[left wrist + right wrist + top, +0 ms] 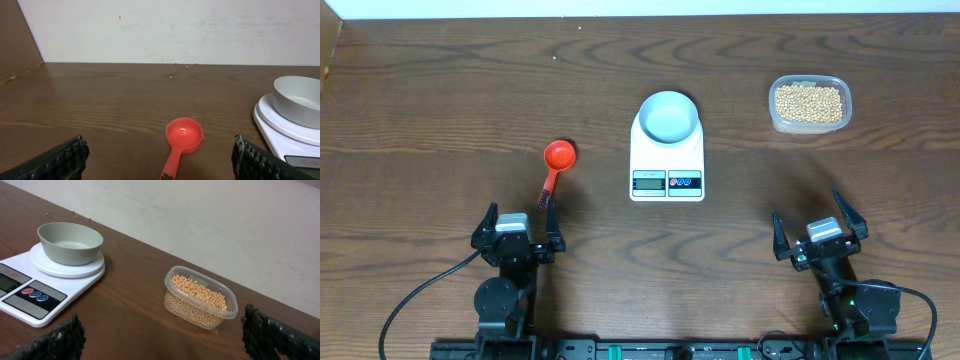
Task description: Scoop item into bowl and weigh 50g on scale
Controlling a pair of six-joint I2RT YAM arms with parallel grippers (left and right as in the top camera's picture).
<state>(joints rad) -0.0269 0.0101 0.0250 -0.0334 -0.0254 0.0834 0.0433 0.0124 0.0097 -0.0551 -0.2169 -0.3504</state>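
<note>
The tan beans [809, 101] fill a clear plastic tub [775, 110] at the far right; they also show in the right wrist view [200, 294]. The pale blue bowl [668, 116] stands on the white scale [667, 170] at the centre; the bowl also shows in both wrist views [298, 102] [70, 242], as does the scale [282, 131] [37, 297]. A red scoop [557, 158] lies left of the scale, bowl end away from me, and shows in the left wrist view [183, 136]. My left gripper [518, 221] is open and empty just in front of the scoop's handle. My right gripper [818, 226] is open and empty, well short of the tub.
The dark wooden table [440, 110] ends at a pale wall at the back. A few stray beans [172, 77] lie near the far edge. Cables run from both arm bases at the front edge.
</note>
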